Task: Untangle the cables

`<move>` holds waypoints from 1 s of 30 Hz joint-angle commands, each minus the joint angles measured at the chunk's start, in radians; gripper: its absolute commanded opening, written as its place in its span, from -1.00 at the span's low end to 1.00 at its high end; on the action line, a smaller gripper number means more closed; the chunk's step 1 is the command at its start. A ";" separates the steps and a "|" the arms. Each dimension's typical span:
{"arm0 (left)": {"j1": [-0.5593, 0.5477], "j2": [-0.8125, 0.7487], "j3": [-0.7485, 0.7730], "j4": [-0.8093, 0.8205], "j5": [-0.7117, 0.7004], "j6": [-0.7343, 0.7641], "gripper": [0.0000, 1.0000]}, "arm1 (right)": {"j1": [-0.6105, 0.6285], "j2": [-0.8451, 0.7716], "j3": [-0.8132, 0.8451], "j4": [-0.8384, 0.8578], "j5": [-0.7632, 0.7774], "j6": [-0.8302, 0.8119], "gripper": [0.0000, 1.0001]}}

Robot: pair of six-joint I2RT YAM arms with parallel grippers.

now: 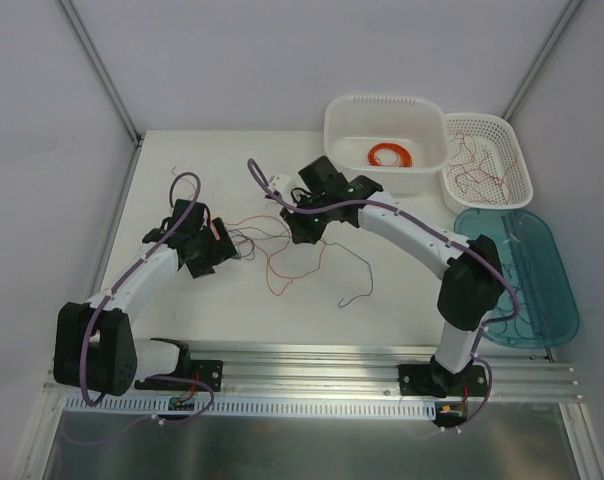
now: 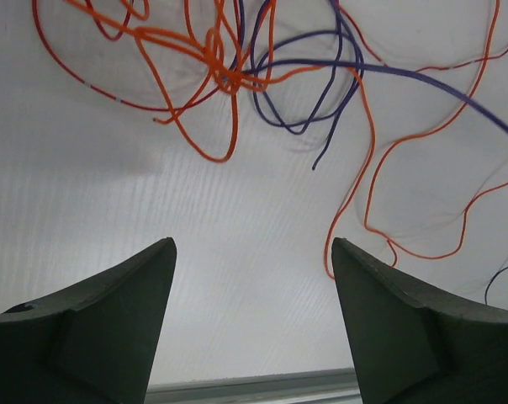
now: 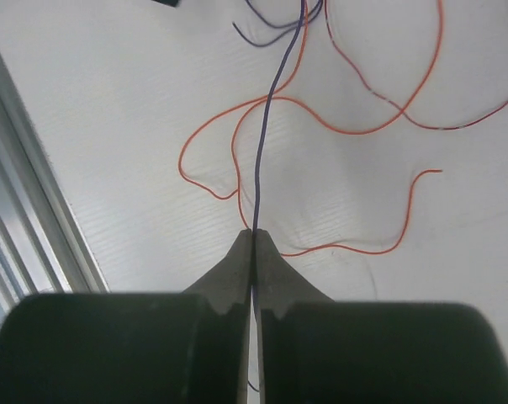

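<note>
While right claw [image 3: 254, 235] pinches purple cable [image 3: 263, 135], left claw [image 2: 252, 244] gapes, tub [image 1: 334, 128] holds orange coil [image 1: 390, 155], basket [image 1: 525, 168] seemingly red wires [image 1: 477, 165]

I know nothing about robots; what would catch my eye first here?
A scribbly tangle of thin orange, red and purple cables lies in the middle of the white table. The right gripper is shut on one purple cable that runs nearly straight back to the tangle. The left gripper hangs open just short of it.

Cables [image 2: 224, 74] on table [image 1: 182, 310] between left tool [image 2: 252, 241] and right tool [image 3: 254, 234]; basket [image 1: 527, 185] right of tub [image 1: 385, 100].
</note>
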 commanded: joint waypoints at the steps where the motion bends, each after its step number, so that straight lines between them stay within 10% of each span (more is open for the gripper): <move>1: -0.009 0.071 0.067 0.050 -0.045 -0.035 0.50 | 0.006 -0.116 -0.031 -0.027 -0.028 0.030 -0.99; 14: -0.008 0.301 0.207 0.104 -0.061 -0.072 0.44 | 0.009 -0.429 -0.063 -0.110 0.156 0.081 -0.99; 30: -0.008 -0.025 0.101 0.101 -0.005 0.181 0.59 | -0.221 -0.630 0.259 -0.338 0.625 0.058 -0.99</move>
